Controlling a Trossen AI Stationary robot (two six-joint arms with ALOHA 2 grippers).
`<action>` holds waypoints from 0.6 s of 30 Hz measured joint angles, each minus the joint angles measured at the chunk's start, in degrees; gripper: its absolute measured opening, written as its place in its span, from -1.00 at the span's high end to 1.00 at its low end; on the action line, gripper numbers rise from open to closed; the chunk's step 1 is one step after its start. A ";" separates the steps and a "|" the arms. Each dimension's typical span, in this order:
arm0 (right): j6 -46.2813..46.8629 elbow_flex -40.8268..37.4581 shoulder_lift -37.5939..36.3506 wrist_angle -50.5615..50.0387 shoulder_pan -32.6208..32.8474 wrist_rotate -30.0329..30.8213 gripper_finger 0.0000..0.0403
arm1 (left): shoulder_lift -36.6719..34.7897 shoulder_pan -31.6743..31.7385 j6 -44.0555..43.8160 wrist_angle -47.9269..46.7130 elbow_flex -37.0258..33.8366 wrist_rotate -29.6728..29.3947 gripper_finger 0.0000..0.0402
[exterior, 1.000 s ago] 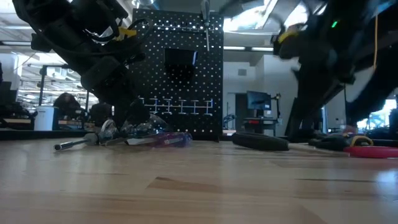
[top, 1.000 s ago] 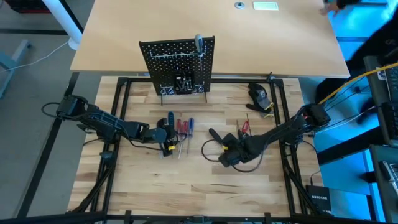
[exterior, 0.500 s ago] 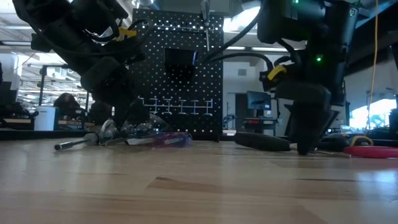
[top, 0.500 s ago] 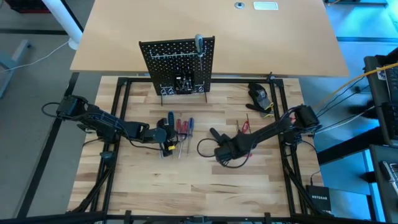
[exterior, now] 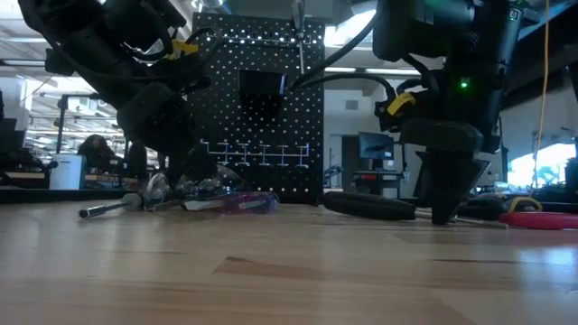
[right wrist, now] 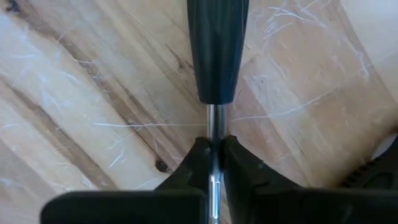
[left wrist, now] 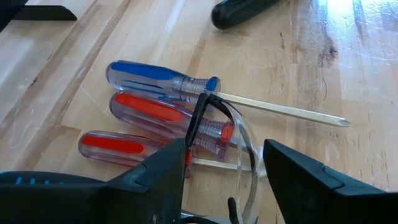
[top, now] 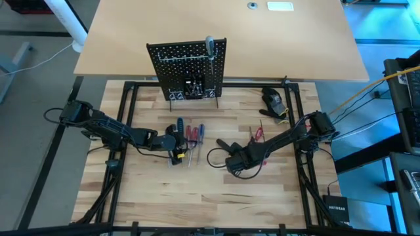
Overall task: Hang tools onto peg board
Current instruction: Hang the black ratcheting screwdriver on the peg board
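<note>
The black peg board (top: 187,69) stands upright at the table's far side, with one tool (top: 210,46) hanging at its top right. A blue-handled screwdriver (left wrist: 163,76) and two red-handled ones (left wrist: 163,109) lie side by side on the wood. My left gripper (left wrist: 227,180) hovers part open just left of them. A black-handled screwdriver (top: 223,145) lies on the table mid-right, and my right gripper (right wrist: 212,158) is shut on it. Red-handled pliers (top: 258,134) lie right of it. My right gripper pinches the black-handled screwdriver's silver shaft (right wrist: 213,127) between its two fingertips, just below the handle. The fingers (exterior: 442,194) come from above, pointing steeply down, and lie across the shaft. The handle (exterior: 370,206) rests on the table.
A dark rounded lump (top: 272,99) sits at the far right, near the frame rail. Black frame rails (top: 128,118) border the wooden work area. Bare wood (top: 197,190) lies toward the near edge.
My right gripper has come down and a little toward the table's left edge, onto the black-handled screwdriver. The screwdriver's handle has shifted slightly along the table.
</note>
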 joint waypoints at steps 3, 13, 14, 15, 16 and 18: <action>0.00 -0.10 -0.93 -0.02 0.02 -0.56 0.86 | 0.00 0.00 0.01 -0.03 0.00 0.00 -0.03; -0.56 2.31 -10.53 -3.45 3.51 6.18 0.89 | 0.00 0.00 0.02 -0.15 0.00 -0.01 -0.03; -1.27 2.83 -11.41 -3.23 3.54 7.39 0.88 | 0.00 -0.01 0.02 -0.13 0.00 -0.01 -0.03; -2.04 3.44 -12.47 -3.02 3.54 8.96 0.88 | 0.00 -0.01 0.02 -0.14 0.00 0.00 -0.03; -3.01 3.95 -13.58 -2.79 3.66 11.03 0.88 | 0.00 -0.02 0.02 -0.14 0.00 0.00 -0.03; -5.85 4.72 -15.16 -1.62 3.52 15.94 0.88 | 0.00 0.00 0.17 -0.12 0.00 -0.02 -0.03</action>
